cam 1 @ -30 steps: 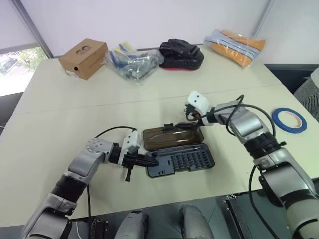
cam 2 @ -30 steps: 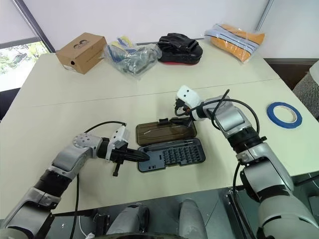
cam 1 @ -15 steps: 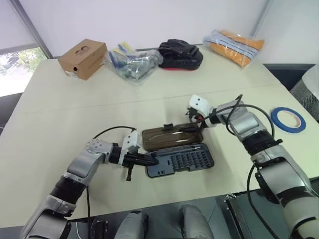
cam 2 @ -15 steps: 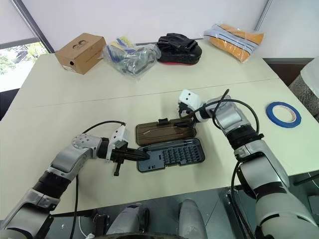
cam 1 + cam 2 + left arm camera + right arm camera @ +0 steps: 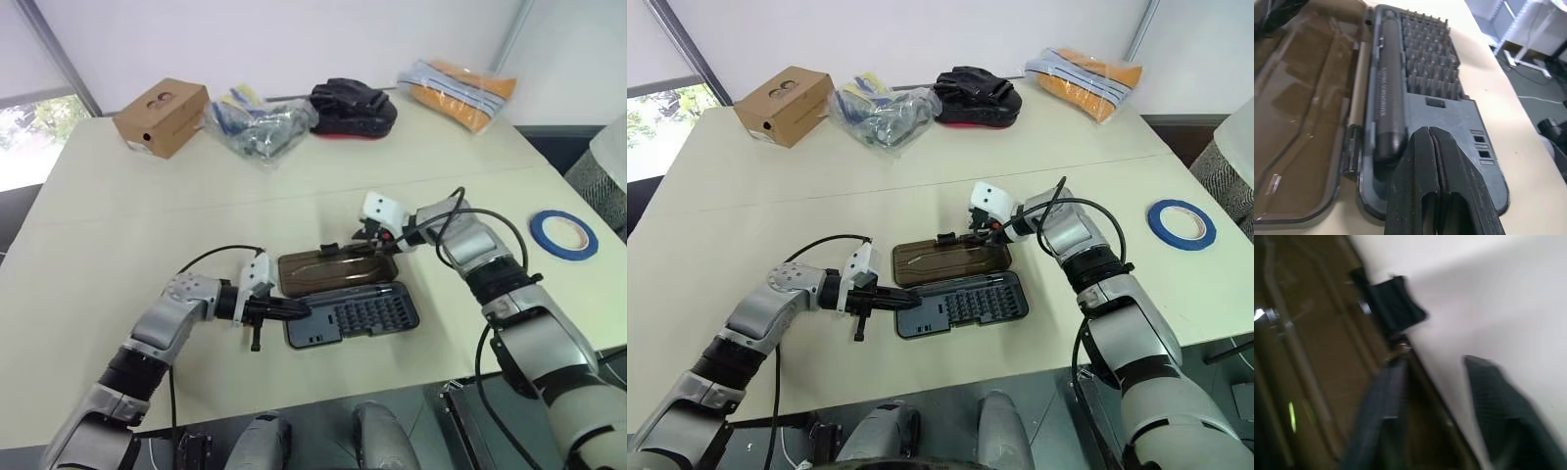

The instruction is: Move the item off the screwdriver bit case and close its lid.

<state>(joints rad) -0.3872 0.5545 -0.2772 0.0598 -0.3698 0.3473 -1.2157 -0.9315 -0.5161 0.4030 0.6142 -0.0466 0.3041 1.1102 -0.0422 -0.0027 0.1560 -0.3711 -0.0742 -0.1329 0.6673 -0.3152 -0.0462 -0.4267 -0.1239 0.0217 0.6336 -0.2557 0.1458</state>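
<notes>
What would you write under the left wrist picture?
Shut left gripper resting on the open bit case, brown lid lying flat beside it.

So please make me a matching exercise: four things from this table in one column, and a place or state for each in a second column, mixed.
1. blue tape roll
2. lid
3. left gripper
4. cardboard box

a. far corner on robot's left
b. lying open flat behind the bit case
c. on the table near robot's right edge
d. shut, at the case's end

Pairs: 1-c, 2-b, 3-d, 4-a

text: screwdriver handle (image 5: 1387,105): "SCREWDRIVER"
</notes>
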